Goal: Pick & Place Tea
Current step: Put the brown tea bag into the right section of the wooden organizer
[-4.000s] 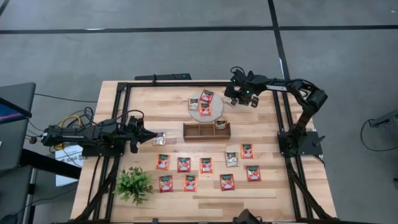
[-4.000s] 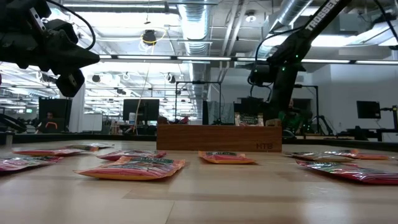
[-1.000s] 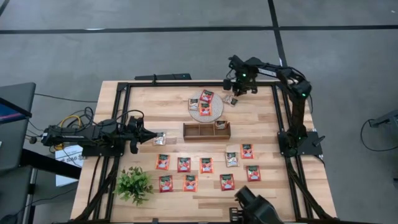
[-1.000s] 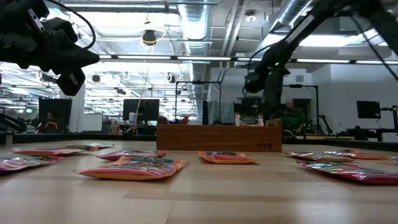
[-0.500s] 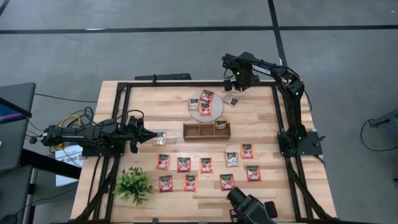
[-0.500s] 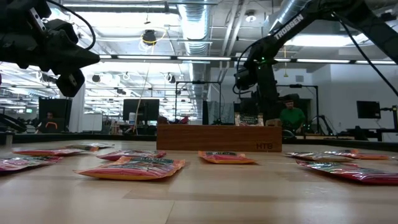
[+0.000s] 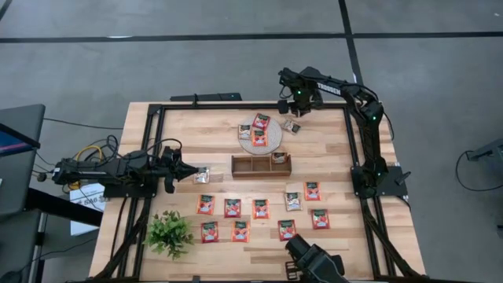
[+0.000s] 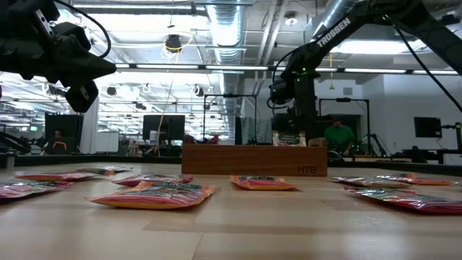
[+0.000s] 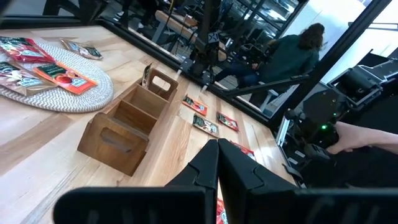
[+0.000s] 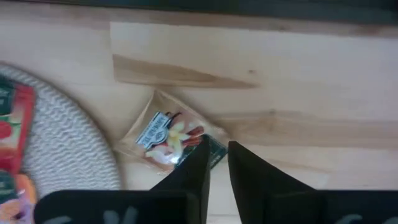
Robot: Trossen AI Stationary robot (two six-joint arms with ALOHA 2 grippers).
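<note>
A pale sachet of tea (image 10: 168,135) with a dark green top lies flat on the wood just right of the round woven mat (image 7: 259,134), near the far edge. My right gripper (image 10: 216,148) hangs above it, pointing down, its fingers a narrow gap apart and holding nothing. Two red sachets (image 7: 261,121) lie on the mat. Another stands in the right compartment (image 7: 278,157) of the wooden tray (image 7: 251,166). My left gripper (image 7: 191,170) waits shut and level at the table's left, with a silvery sachet (image 7: 203,175) on the wood before it.
Several red sachets (image 7: 259,208) and a pale one (image 7: 293,201) lie in two rows on the near half of the table. A small green plant (image 7: 169,233) stands at the near left corner. A black frame (image 7: 236,107) runs along the table's edges. People sit in the room beyond.
My right gripper has drawn away from the sachet beside the mat, moving toward the table's far edge and slightly left while rising a little. The sachet stays flat on the wood where it was.
</note>
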